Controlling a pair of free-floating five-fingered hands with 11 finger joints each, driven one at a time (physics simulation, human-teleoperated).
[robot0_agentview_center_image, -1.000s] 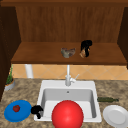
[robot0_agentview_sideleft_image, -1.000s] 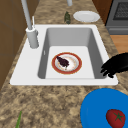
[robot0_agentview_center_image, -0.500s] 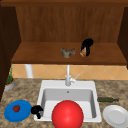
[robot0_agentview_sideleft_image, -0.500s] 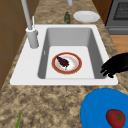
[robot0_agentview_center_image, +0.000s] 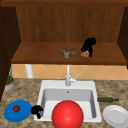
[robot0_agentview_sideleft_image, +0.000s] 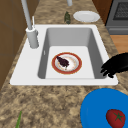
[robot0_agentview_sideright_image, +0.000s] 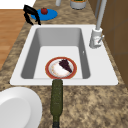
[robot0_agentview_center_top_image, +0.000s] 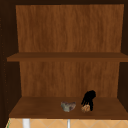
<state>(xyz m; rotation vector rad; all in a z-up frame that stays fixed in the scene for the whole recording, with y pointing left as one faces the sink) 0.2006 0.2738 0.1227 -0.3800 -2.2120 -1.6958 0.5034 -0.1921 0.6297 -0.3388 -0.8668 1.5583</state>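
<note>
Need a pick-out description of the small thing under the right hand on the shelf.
Start at the wooden cabinet above the sink and take its lowest shelf. Right of the middle, the right hand hangs with fingers pointing down onto a small tan, rounded lump. Its one neighbour, to the left, is a grey, bowl-like piece, wider and paler.

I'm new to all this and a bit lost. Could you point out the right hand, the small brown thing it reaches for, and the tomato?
right hand (robot0_agentview_center_image: 88, 44), front view, on its back.
small brown thing (robot0_agentview_center_image: 85, 54), front view, its middle.
tomato (robot0_agentview_sideleft_image: 115, 118), left side view, its red skin.
</note>
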